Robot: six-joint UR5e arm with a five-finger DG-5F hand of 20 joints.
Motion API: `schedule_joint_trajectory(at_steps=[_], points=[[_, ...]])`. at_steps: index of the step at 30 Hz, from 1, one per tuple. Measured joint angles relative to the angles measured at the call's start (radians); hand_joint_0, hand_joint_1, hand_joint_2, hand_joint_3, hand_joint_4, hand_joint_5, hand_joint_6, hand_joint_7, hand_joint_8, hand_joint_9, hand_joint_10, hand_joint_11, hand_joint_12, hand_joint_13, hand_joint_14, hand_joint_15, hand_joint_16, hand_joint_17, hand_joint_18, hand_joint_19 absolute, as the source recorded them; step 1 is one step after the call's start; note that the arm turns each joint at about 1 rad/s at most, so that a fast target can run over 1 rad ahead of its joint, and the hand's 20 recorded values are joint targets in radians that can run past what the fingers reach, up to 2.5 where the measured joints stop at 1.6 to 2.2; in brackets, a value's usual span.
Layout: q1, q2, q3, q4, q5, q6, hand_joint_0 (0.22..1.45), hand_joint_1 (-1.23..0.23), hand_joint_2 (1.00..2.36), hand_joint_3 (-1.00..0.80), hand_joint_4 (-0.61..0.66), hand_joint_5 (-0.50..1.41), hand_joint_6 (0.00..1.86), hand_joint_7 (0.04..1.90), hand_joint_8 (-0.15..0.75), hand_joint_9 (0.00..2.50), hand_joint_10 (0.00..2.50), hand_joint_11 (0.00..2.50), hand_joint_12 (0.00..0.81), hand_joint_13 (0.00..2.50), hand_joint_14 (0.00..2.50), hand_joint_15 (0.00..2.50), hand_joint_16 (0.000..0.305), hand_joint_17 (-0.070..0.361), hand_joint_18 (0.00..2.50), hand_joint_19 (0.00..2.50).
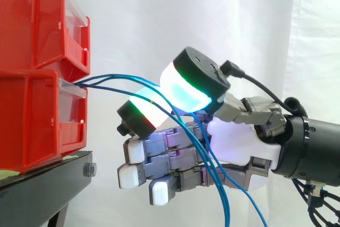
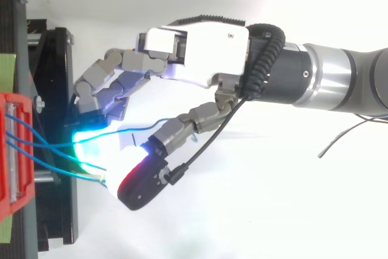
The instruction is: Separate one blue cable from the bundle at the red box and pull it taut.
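Just off red bins (image 1: 42,104), hand (image 1: 239,142) pinching blue cables (image 1: 106,78)

Nothing to read here, folks: no lettering, number or sign is legible on the red bins (image 1: 37,67) at the left, the black stand (image 1: 48,176) below them, the hand (image 1: 239,142) at centre right, or the blue cables (image 1: 106,78).

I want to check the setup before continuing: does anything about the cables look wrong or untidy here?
Yes: several blue cables, not one, run from the red bins between the glowing pads of the hand, then hang slack across its curled fingers and below it. One hangs apart from the others; none looks taut.
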Motion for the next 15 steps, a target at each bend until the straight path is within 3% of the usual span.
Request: schedule_joint_trajectory(at_steps=[5, 11, 15], points=[[0.000, 0.000, 0.000, -0.001, 0.000, -0.001, 0.48, -0.92, 1.00, -0.50, 0.14, -0.18, 0.90, 0.93, 0.320, 0.90, 0.03, 0.93, 0.365, 0.79, 0.02, 0.52, 0.051, 0.115, 0.83, 0.64], [0.000, 0.000, 0.000, -0.001, 0.000, -0.002, 0.47, -0.89, 1.00, -0.50, 0.13, -0.17, 0.88, 0.93, 0.319, 0.91, 0.03, 0.93, 0.368, 0.79, 0.02, 0.52, 0.052, 0.116, 0.82, 0.64], [0.000, 0.000, 0.000, -0.001, 0.000, -0.002, 0.38, -0.90, 1.00, -0.50, 0.13, -0.16, 0.88, 0.91, 0.344, 0.93, 0.02, 0.93, 0.401, 0.80, 0.02, 0.52, 0.060, 0.136, 0.86, 0.63]])
